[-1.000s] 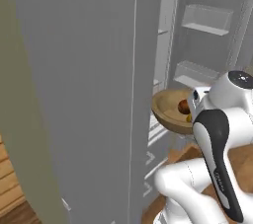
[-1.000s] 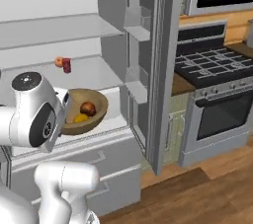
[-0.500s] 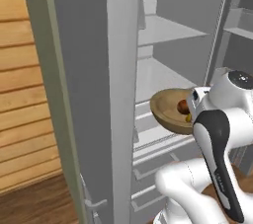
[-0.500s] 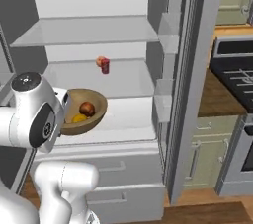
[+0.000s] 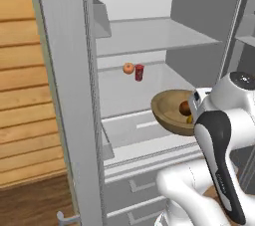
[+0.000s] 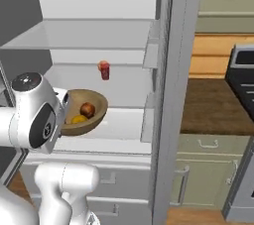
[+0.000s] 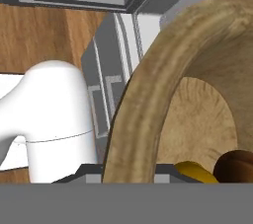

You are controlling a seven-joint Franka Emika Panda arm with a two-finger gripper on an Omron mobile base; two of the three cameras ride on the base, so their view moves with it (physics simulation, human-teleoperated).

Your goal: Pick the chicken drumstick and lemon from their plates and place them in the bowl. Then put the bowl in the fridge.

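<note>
Loading is complete: the chicken drumstick and lemon lie inside the bowl. The fingers are clamped on the bowl's rim, holding it in front of the open fridge, above the shelf's front edge. Remaining: set it down and release.

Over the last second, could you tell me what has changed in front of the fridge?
The base swung round to face the open fridge squarely, so the stove slid partly out of sight; the things themselves did not move. The gripper stays clamped on the bowl, with the chicken drumstick and lemon inside, held before the shelf.
</note>
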